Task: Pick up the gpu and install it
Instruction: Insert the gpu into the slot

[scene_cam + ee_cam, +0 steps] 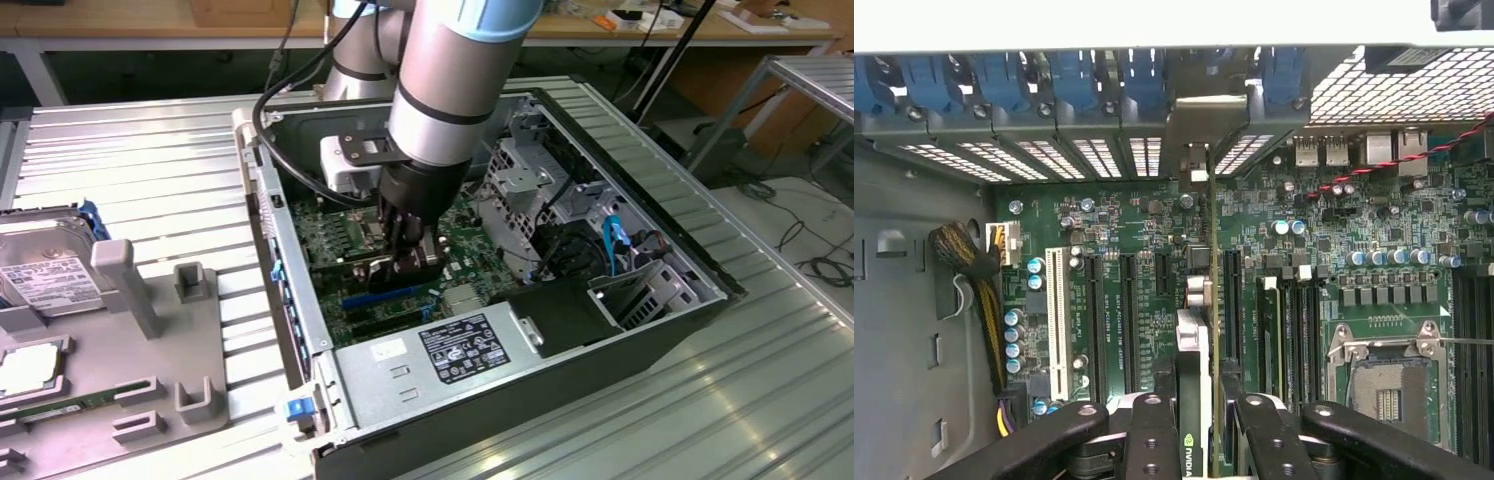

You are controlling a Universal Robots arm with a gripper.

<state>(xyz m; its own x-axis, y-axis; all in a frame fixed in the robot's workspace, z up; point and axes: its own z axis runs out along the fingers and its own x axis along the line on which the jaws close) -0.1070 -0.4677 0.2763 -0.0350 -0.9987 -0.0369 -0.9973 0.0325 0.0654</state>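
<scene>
Case: you work inside the open computer case, sheet metal, lying on the ribbed metal bench.
Motherboard: green motherboard, crowded with long slots; keep the card parallel to them.
Gpu: the gpu, thin and edge-on, stands above a slot, its silver bracket toward the rear openings.
Gripper: the gripper has its black fingers pinching the gpu; press straight, no tilt.

The card held edge-up over the board carries a small green-and-white logo mark near the fingers; its lettering reads "NVIDIA". A black label with white print sits on the silver power supply at the near end of the computer case; the print is too small to read.
</scene>
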